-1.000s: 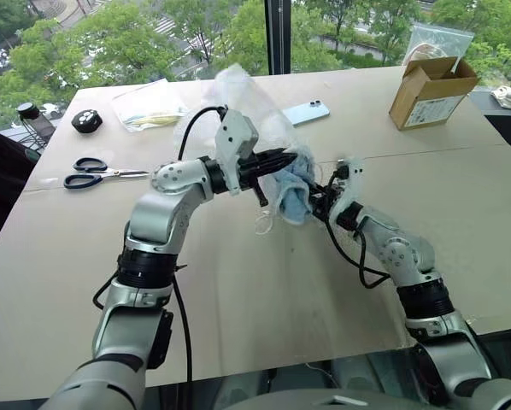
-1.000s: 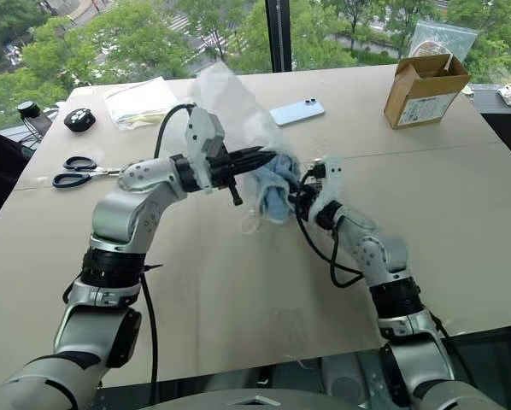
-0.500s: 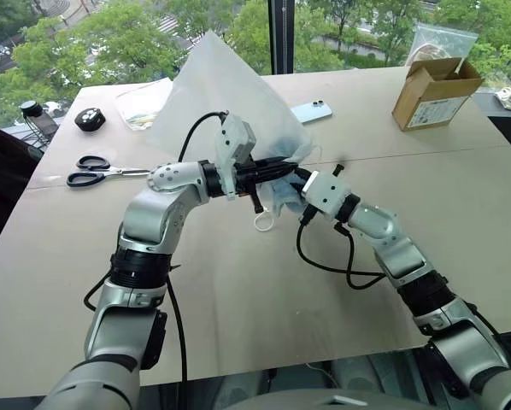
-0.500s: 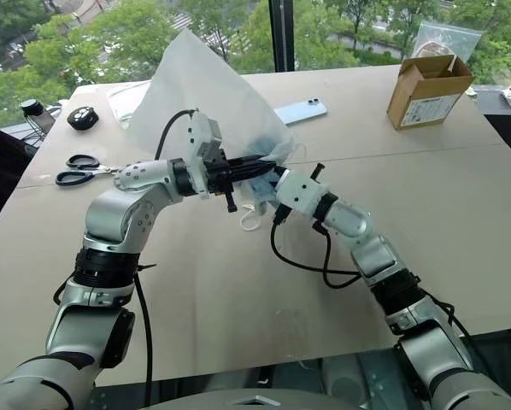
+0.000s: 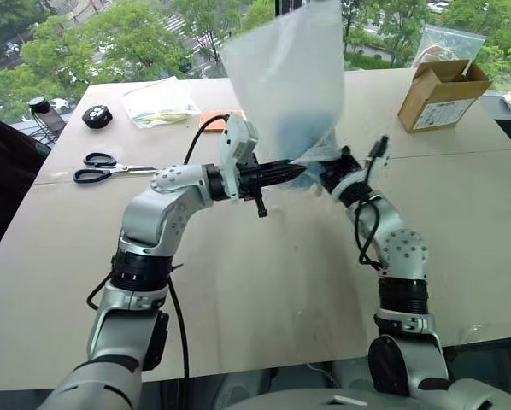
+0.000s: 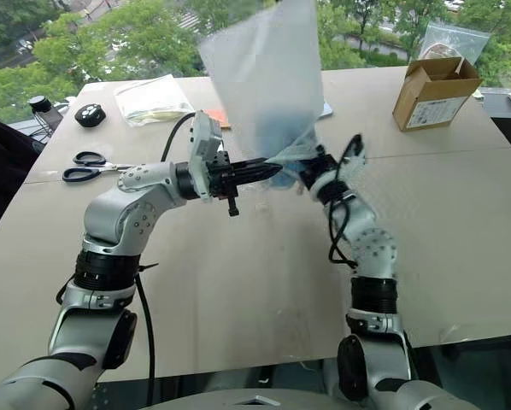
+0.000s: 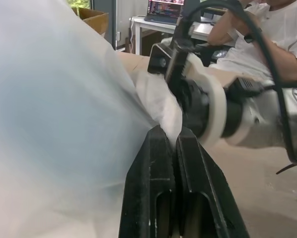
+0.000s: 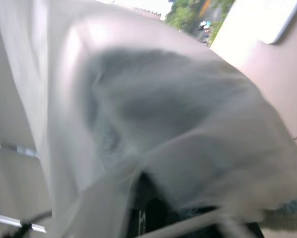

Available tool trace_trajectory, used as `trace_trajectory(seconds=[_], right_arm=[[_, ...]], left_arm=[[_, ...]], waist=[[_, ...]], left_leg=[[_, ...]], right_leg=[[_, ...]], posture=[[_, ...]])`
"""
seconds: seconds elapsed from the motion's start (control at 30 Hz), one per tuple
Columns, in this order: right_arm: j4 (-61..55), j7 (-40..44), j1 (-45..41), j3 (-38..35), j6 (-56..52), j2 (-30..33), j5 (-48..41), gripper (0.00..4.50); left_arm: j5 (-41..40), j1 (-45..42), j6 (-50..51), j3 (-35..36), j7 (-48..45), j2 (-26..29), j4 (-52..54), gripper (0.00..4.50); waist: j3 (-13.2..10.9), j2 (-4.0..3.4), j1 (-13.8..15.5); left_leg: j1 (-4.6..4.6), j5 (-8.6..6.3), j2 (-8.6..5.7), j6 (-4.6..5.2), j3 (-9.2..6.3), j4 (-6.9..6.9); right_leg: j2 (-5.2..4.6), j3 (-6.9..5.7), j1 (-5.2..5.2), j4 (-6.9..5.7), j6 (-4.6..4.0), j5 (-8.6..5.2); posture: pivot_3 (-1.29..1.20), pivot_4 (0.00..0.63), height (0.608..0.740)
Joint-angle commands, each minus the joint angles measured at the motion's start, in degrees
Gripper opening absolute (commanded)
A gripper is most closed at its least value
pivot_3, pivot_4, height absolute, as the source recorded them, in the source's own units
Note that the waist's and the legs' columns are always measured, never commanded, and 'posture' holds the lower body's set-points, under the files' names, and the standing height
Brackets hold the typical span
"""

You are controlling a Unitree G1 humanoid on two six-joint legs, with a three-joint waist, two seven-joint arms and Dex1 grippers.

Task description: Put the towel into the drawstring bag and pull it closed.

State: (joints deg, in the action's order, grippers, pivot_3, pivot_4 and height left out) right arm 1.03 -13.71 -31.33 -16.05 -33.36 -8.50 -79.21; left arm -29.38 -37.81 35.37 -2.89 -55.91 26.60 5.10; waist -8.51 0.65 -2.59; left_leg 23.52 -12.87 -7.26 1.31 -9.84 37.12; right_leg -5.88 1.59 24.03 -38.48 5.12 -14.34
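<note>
Item: drawstring bag [image 5: 285, 68], white translucent thin fabric pouch, raised over the table centre, its body standing up toward 12 o'clock and its gathered mouth at 6 o'clock between the two grippers.

Contents: towel [image 5: 296, 128], light blue fluffy terry cloth, seen as a blue shadow through the fabric in the lower part of the pouch.

Left gripper [image 5: 300, 170]: black fingers pressed together, pinching the bag's mouth fabric from 9 o'clock.

Right gripper [image 6: 309, 167]: nearly closed, buried in the mouth folds from 3 o'clock; what it pinches, cord or cloth, cannot be told.

Handling note, as judgement: the mouth faces down, so the towel may slip out. Keep both pinches firm, find the cords, pull them apart steadily.
</note>
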Motion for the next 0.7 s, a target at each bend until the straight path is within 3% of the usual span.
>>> trace_trajectory(seconds=[0.03, 0.07, 0.13, 0.3, 0.53, 0.7], right_arm=[[-1.1, -12.7, -5.7, -2.2, 5.9, -11.2, -11.8, 0.01], [-1.5, -14.7, -5.2, -1.6, 6.5, -11.3, -13.5, 0.71], [-2.6, -15.7, -3.9, 1.2, 5.4, -9.4, -14.9, 1.62], [-4.7, -9.2, -1.0, 9.4, -5.5, 4.3, -8.0, 3.64], [-5.0, 2.8, 1.4, 10.3, -17.5, 17.4, -7.3, 3.64], [-7.2, 16.8, 3.5, 13.1, -22.1, 27.8, 1.0, 3.64]], left_arm=[[-1.0, 0.2, 0.6, 0.1, 1.0, -0.3, 2.8, 0.0], [-0.9, 0.2, 0.8, 0.1, 1.4, -0.4, 2.7, 0.0], [-0.2, -0.1, 0.8, 0.0, 2.4, -0.5, 1.9, 0.0], [1.7, -1.8, -0.1, 0.8, 5.5, -0.9, -1.8, 0.0], [3.6, -3.1, -3.4, 1.5, 7.3, -1.6, -5.2, 0.0], [4.0, -2.4, -4.6, 1.5, 7.2, -1.3, -5.7, 0.0]], waist=[[0.0, -0.01, -0.2], [0.0, -0.01, -0.2], [0.0, -0.01, -0.4], [0.0, -0.01, -1.3], [0.0, 0.0, -0.7], [0.0, 0.01, -0.5]], left_leg=[[0.0, 0.0, 0.0, 0.0, 0.04, -0.02], [0.0, 0.0, 0.0, 0.0, 0.04, -0.03], [0.0, 0.0, 0.0, 0.0, 0.04, -0.04], [-0.01, 0.0, 0.0, 0.01, 0.08, -0.03], [0.03, 0.0, -0.03, 0.03, 0.03, 0.04], [0.11, -0.02, -0.05, 0.05, 0.05, 0.07]], right_leg=[[0.0, 0.04, 0.02, -0.01, 0.0, 0.0], [0.0, 0.05, 0.03, -0.02, 0.0, 0.0], [0.0, 0.04, 0.04, -0.02, 0.0, 0.0], [0.04, 0.06, 0.04, -0.03, 0.0, 0.0], [0.02, -0.02, -0.01, 0.02, 0.01, 0.0], [-0.03, -0.04, -0.01, 0.09, 0.02, 0.0]], posture=[[0.0, 0.15, 0.74], [0.0, 0.15, 0.74], [0.0, 0.15, 0.74], [0.0, 0.15, 0.74], [0.0, 0.15, 0.74], [0.0, 0.15, 0.74]])
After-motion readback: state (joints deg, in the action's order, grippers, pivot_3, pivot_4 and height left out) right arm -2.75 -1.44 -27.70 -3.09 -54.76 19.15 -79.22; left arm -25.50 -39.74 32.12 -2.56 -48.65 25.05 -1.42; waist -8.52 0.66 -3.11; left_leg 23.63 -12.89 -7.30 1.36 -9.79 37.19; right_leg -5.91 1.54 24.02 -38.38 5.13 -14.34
